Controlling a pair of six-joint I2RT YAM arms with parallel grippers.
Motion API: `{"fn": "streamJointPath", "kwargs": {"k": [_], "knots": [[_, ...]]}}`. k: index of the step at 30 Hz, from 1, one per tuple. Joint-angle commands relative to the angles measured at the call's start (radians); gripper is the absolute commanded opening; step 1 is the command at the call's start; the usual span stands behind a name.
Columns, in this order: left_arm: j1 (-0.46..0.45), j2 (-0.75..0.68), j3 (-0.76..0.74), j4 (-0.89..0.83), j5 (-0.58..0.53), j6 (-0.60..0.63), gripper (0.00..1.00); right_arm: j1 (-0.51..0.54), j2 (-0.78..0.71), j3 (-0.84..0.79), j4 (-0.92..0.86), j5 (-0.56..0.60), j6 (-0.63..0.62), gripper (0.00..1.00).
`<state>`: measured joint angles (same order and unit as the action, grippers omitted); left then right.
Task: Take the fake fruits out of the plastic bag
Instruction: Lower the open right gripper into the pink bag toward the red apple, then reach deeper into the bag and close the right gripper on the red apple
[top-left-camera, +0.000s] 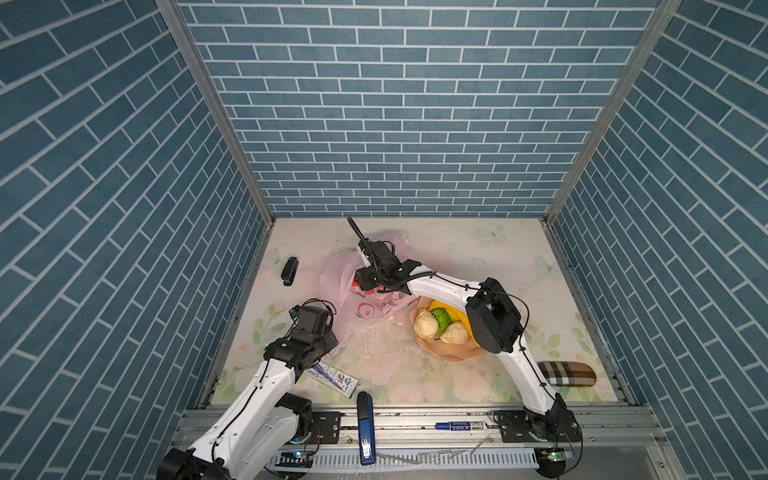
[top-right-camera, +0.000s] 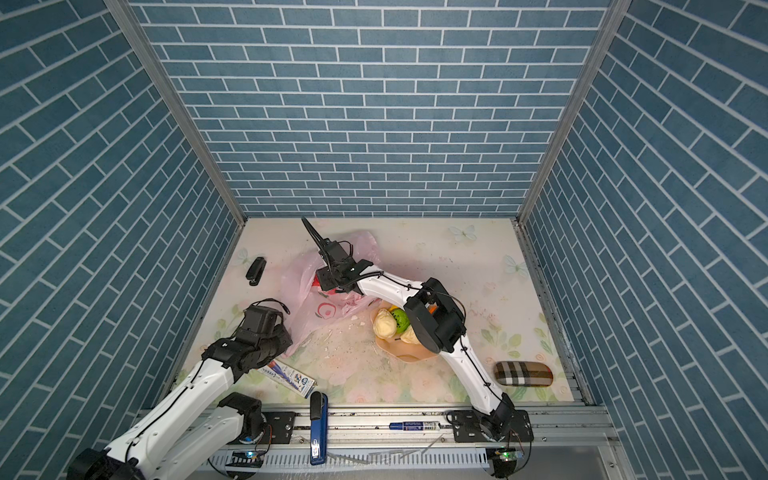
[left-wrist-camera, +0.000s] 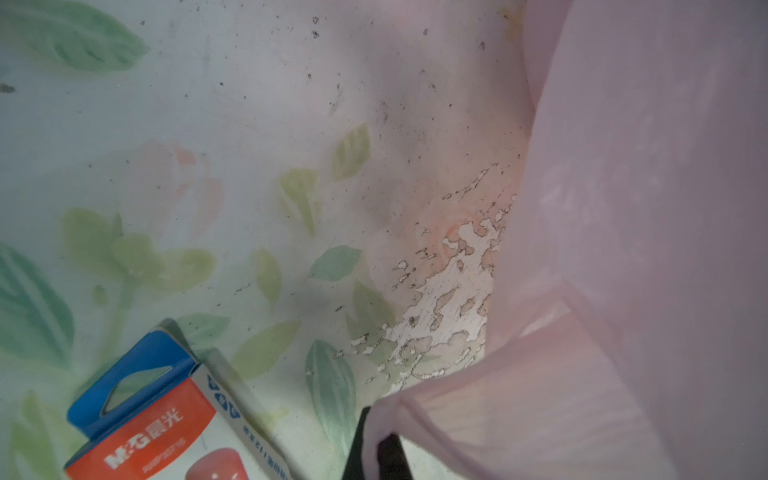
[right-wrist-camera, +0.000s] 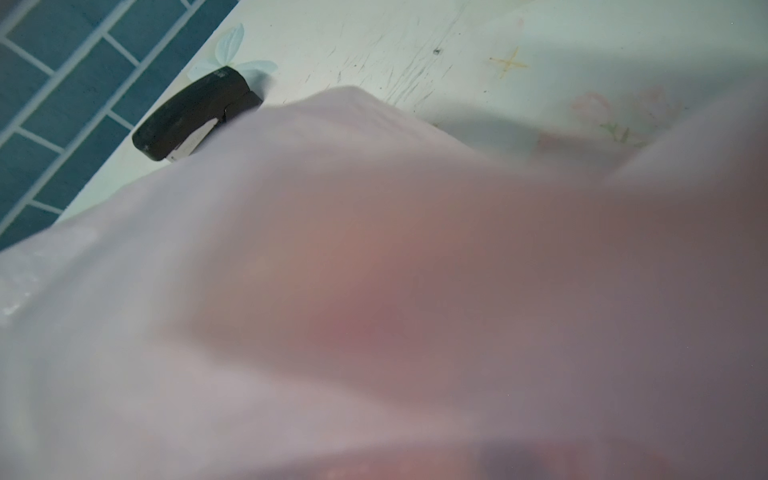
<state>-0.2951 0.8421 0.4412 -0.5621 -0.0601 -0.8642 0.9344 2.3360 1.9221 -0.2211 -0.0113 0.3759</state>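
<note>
The thin translucent pink plastic bag (right-wrist-camera: 374, 291) is filling most of the right wrist view as a blur, hiding the fingers of the right gripper (top-left-camera: 366, 279) and covering 1 end of the black stapler (right-wrist-camera: 195, 112). A reddish patch (right-wrist-camera: 357, 328) is showing through the film, too blurred to identify. In both top views the right arm's black elbow (top-left-camera: 492, 320) is covering part of the peach scalloped plate (top-left-camera: 453, 353) and, in the top right view, most of the yellow plastic banana (top-left-camera: 455, 314). In the left wrist view the bottom edge is cutting off the left gripper (left-wrist-camera: 388, 453) and the orange-and-blue cardboard box (left-wrist-camera: 145, 428).
</note>
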Motion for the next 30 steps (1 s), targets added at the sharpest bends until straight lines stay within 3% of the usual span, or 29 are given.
{"fn": "streamJointPath", "kwargs": {"k": [1,14,30], "knots": [[-0.003,0.005,-0.025,-0.004,0.005,0.002,0.00,-0.007,0.022,0.069,0.031,-0.039,0.044,0.64],[-0.002,-0.010,-0.066,0.021,0.032,0.004,0.00,-0.021,0.120,0.180,0.012,-0.035,0.155,0.75],[-0.003,0.005,-0.097,0.062,0.051,0.005,0.00,-0.026,0.211,0.280,-0.004,-0.070,0.233,0.78]]}}
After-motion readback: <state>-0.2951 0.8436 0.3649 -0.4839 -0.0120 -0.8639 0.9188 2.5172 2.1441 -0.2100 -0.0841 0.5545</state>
